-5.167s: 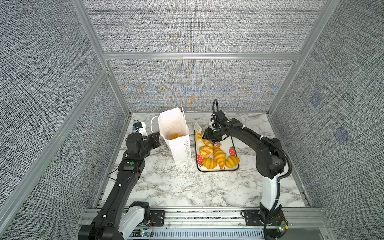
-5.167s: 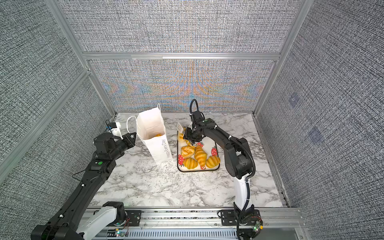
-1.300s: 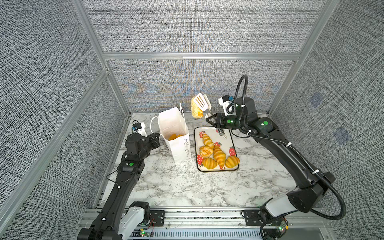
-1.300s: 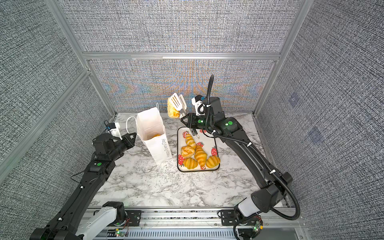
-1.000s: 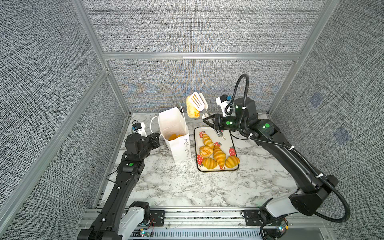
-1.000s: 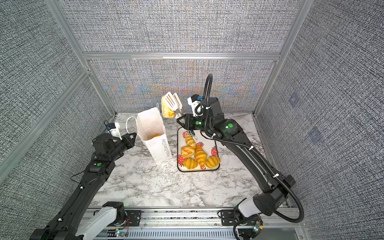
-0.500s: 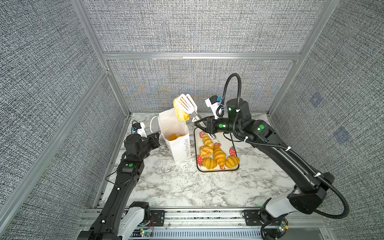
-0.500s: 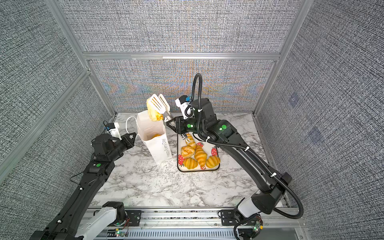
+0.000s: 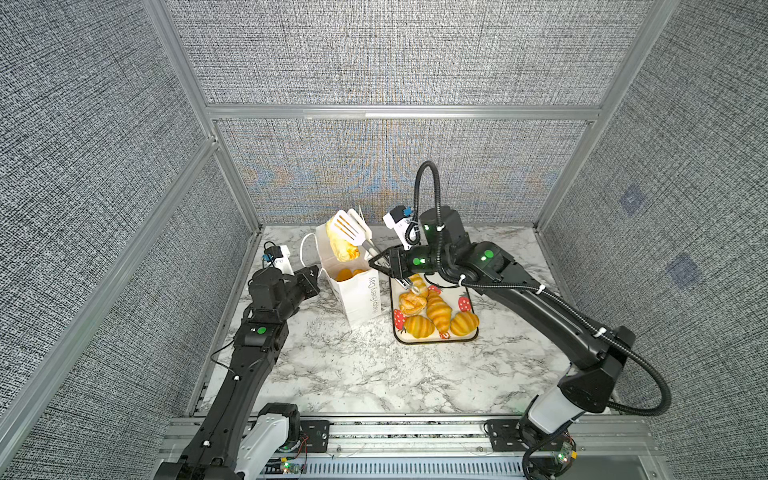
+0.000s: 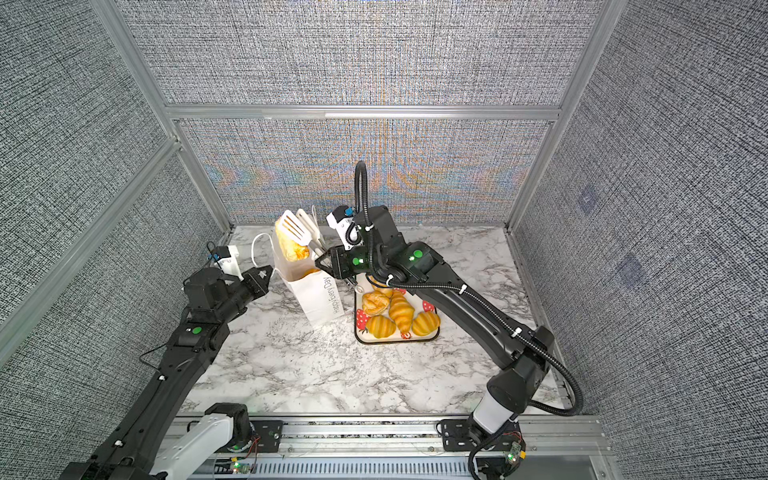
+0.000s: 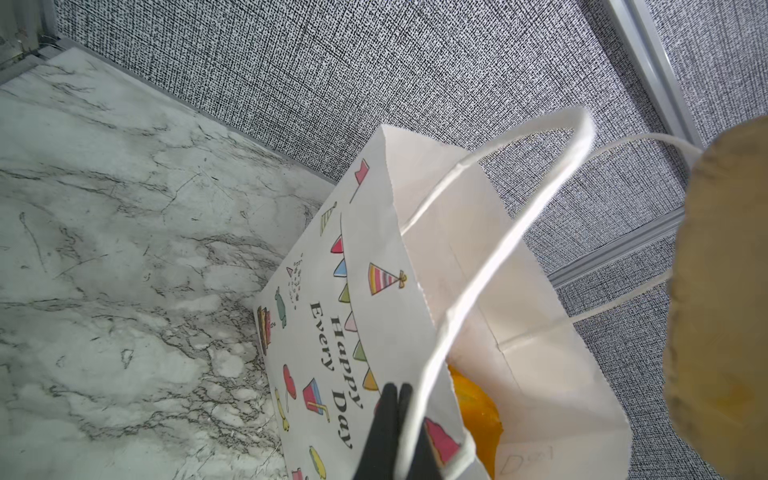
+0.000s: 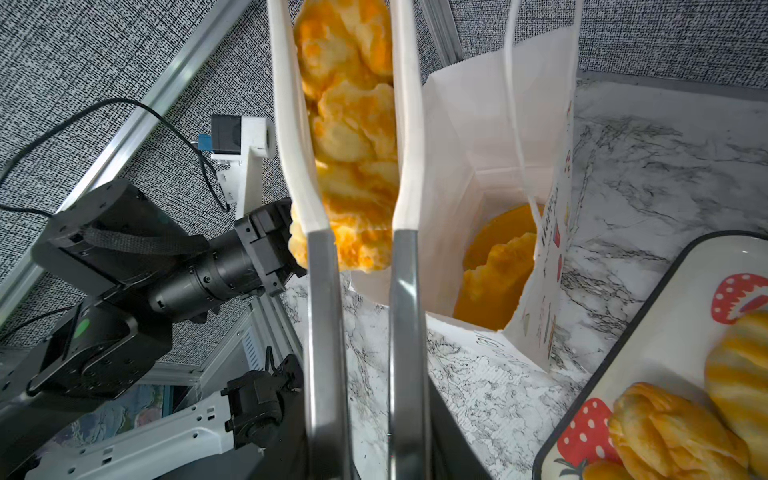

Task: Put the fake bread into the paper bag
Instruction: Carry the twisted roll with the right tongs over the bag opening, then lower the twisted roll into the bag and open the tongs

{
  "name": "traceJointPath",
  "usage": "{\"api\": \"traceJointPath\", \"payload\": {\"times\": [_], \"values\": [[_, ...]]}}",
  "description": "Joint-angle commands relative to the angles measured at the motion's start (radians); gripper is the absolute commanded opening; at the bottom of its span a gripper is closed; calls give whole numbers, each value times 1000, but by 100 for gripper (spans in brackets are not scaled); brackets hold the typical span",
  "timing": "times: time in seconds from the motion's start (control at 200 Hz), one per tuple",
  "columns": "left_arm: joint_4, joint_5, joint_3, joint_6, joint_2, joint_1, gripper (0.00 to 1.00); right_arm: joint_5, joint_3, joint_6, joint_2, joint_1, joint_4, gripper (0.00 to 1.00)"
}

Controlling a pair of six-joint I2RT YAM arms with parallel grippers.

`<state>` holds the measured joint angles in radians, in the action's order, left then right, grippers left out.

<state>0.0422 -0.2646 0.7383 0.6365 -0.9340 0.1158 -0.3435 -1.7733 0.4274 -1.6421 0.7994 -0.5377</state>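
The marble table [image 9: 374, 374] carries everything in its far middle. The paper bag [image 9: 357, 299] [image 10: 320, 301] stands upright there with its mouth open. It is tall, narrow and white, with grey "Happy Every Day" lettering on the side facing right; the left wrist view [image 11: 374, 332] also shows coloured bunting, a striped party hat and a cake printed on another side. Just to its right lies the tray [image 9: 436, 341] [image 10: 395, 341], cream with red strawberries and a dark rim.

The tongs [image 9: 351, 226] [image 10: 297, 226] have steel arms and white slotted heads. Between those heads sits the braided loaf [image 9: 340, 247] [image 10: 291, 249], long, lumpy and glossy, pale yellow shading to orange [image 12: 353, 145]. It hangs in the air at the bag's open top, over the far left part of the rim, and is not yet inside.

Several pastries [image 9: 432, 309] [image 10: 395, 309] rest on the tray: ridged golden croissants and rounder buns, packed close together. Deep in the bag an orange piece [image 9: 347, 274] [image 12: 498, 266] already lies on the bottom.

The right gripper [image 9: 380, 264] [image 10: 322, 264], reaching leftward above the tray's far end, is clamped on the tongs' handles. The left gripper [image 9: 313, 274] [image 11: 395, 390] sits at the bag's left rim, jaws pressed together; the cord handle [image 11: 478, 291] runs against its fingers, but whether it is pinched I cannot tell.
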Motion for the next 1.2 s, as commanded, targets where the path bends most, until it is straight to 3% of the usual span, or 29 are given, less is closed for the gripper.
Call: {"api": "traceJointPath", "payload": {"times": [0.0,0.59,1.195], "values": [[7,-7,0,-6,0,1,0,34,-16,-12,-18,1,-3,32],[-14,-8,0,-6,-22,1,0,125,-83,-29,-122,0,-131,34],[-34,-13,-10,-3,-38,0,0,145,-94,-34,-140,0,-154,50]]}}
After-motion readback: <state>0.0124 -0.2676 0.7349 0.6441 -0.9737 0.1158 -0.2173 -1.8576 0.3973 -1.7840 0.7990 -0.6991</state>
